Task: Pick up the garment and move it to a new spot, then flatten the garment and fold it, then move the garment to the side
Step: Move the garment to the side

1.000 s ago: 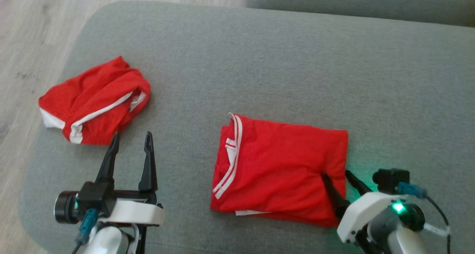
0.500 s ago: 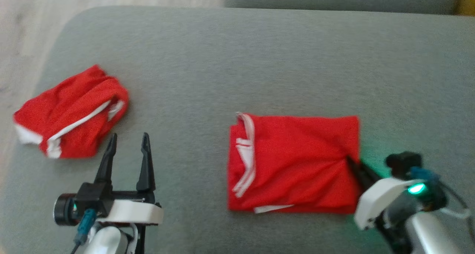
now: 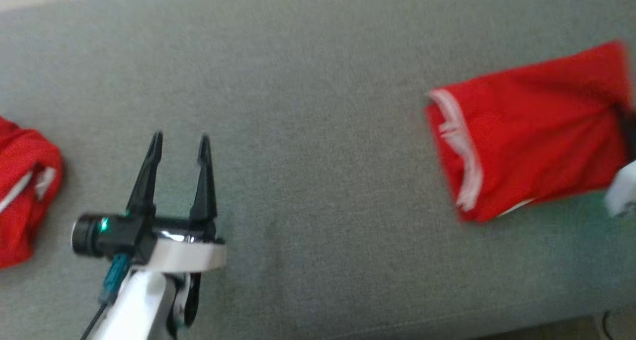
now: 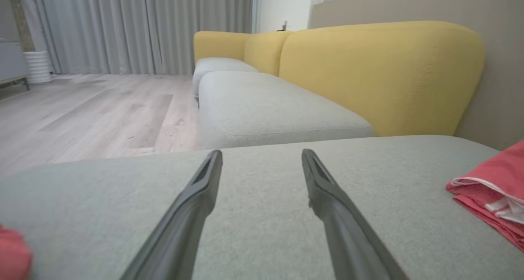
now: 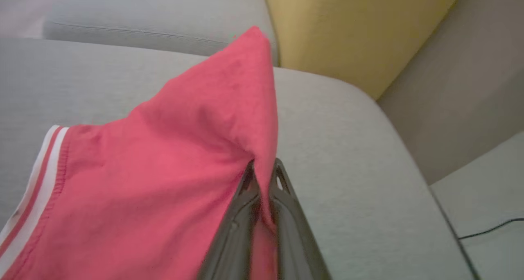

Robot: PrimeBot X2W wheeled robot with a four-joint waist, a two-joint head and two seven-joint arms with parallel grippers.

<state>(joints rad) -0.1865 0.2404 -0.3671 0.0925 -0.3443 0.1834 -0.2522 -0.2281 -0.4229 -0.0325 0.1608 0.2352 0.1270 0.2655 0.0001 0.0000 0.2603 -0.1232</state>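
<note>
Right tool (image 5: 264,165) clamps garment (image 3: 536,131) edge | long axis left-right | striped trim (image 3: 459,151) leftward

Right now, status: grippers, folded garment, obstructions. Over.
Right gripper shut on folded red garment, at its edge. Left gripper open, empty, over grey sofa cushion. Second red garment far left, apart.

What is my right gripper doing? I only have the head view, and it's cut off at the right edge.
Observer: The right gripper is shut on the folded red garment, pinching its edge.
Operator: Is the cloth flat there?
Observer: No, the pinched edge appears to rise in a peak off the grey cushion.
Operator: What's behind that cushion?
Observer: A yellow backrest.
</note>
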